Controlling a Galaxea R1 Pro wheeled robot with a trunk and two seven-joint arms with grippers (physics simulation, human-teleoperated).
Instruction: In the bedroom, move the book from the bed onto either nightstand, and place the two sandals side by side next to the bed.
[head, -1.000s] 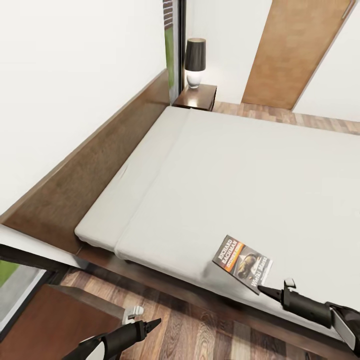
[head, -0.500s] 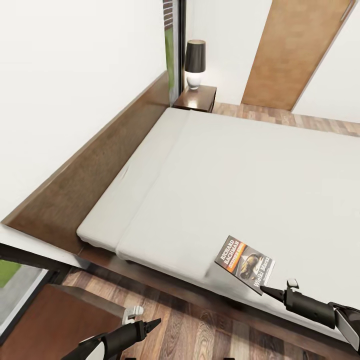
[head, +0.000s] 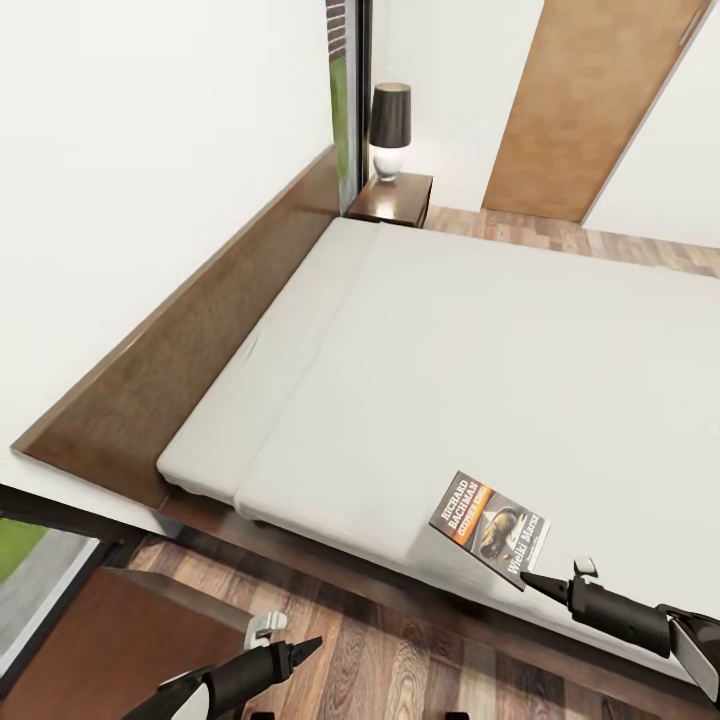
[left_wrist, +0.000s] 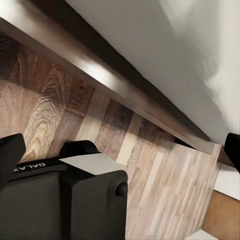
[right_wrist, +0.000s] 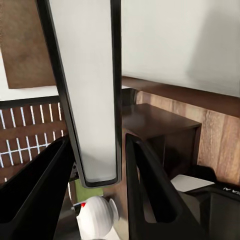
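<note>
The right gripper (head: 530, 578) sits at the lower right of the head view, its dark tip pointing at the near corner of the book (head: 490, 525) and gripping it there. In the right wrist view two black fingers (right_wrist: 150, 200) stand apart with a gap between them and the book in it. The book is held tilted above the bed (head: 480, 350), near the mattress's lower edge, cover up, with white lettering and an orange band. The left gripper (head: 305, 647) hangs at the bottom left of centre, over the wooden floor (head: 400, 650) beside the bed frame; whether it is spread or closed, I cannot tell from here. Below and left of it is the corner of a reddish-brown nightstand (head: 110, 640). At the top of the frame, past the headboard (head: 200, 330), stands a second nightstand (head: 395, 195) with a dark-shaded lamp (head: 390, 125), and a brown door (head: 590, 100) to its right.
</note>
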